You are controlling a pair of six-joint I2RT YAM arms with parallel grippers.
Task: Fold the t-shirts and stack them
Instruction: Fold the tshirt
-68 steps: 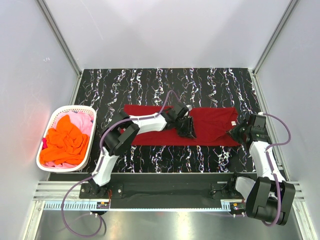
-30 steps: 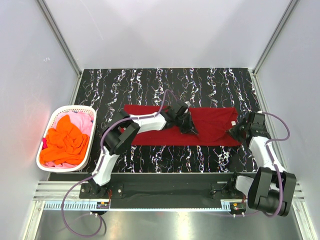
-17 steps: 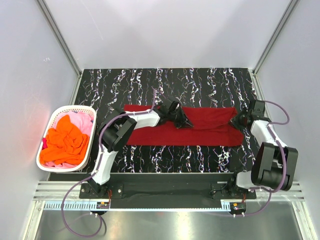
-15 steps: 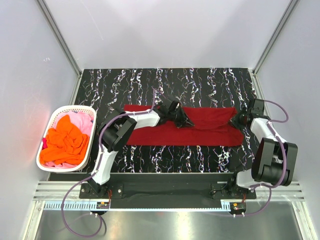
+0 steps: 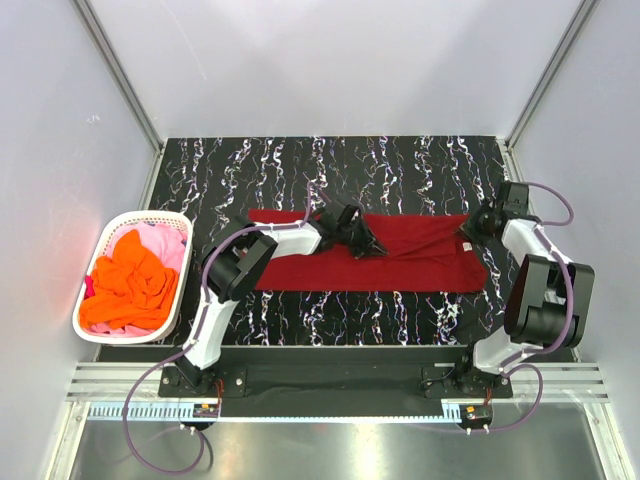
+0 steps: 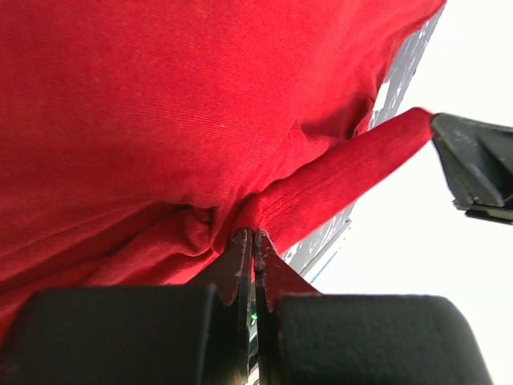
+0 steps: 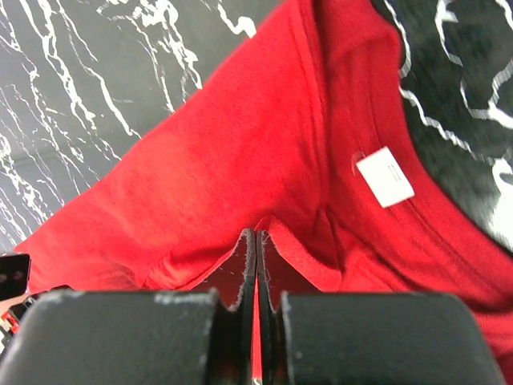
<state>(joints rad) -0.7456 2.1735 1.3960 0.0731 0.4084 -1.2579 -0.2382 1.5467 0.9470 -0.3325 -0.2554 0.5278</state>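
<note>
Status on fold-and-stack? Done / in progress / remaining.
Done: the dark red t-shirt lies as a long band on the table, apparently folded lengthwise. In hand: the left gripper and right gripper are both shut on its cloth, mid-fold. Left: the orange t-shirt and pink t-shirt sit crumpled in the basket; no stack yet.

Black worktop w/ white marble veins. Plain white back wall, pale side panels L & R, slanted alu posts at the corners. Silver rail along near edge, brushed metal surface below. Light soft, even.
</note>
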